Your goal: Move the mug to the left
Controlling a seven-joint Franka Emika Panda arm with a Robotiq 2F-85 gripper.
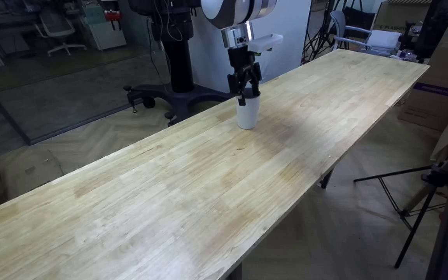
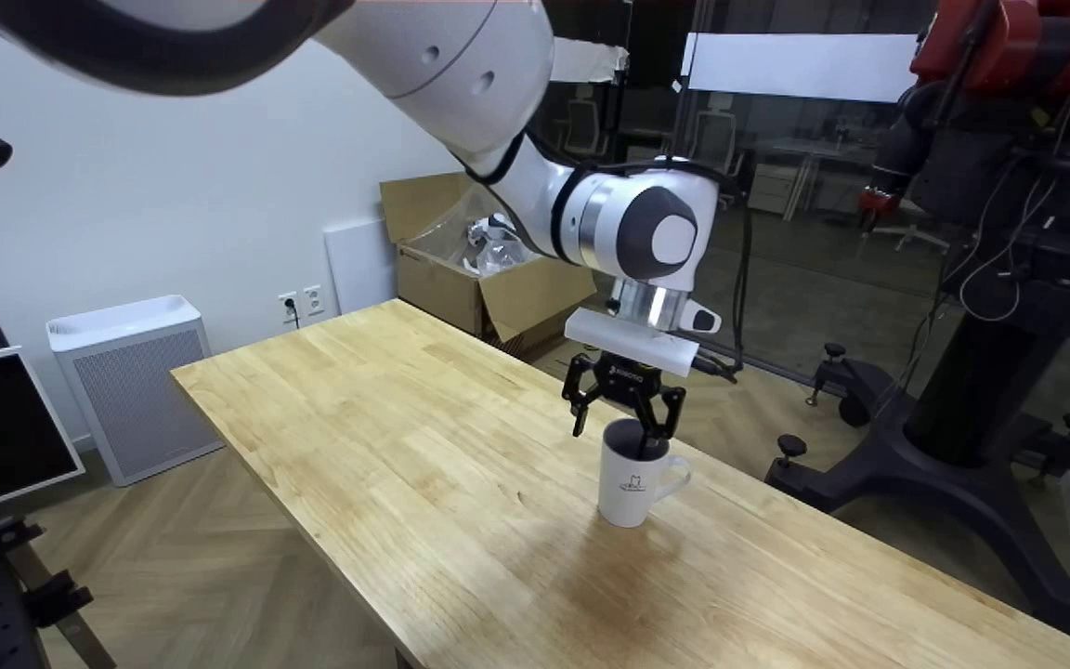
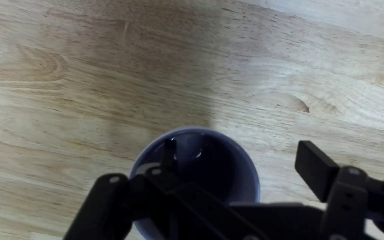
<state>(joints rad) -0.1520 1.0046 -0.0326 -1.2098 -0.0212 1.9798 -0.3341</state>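
My gripper [image 2: 611, 441] is spread wide with nothing clamped, one finger [image 3: 169, 153] dipped inside the mug [image 2: 623, 488] and the other finger [image 3: 313, 166] hanging outside it, toward four o'clock in the wrist view. The mug stands upright on the wooden table [image 2: 386, 446], at six o'clock in that view, its handle [image 2: 681, 477] pointing to three o'clock in an exterior view. There, beyond the table's edge, an open cardboard box [image 2: 442, 288] sits at eleven o'clock from the mug.

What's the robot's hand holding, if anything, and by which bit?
Nothing: the hand is open, with one finger inside the mug and the other finger outside, apart from its wall. The mug stands on the table.
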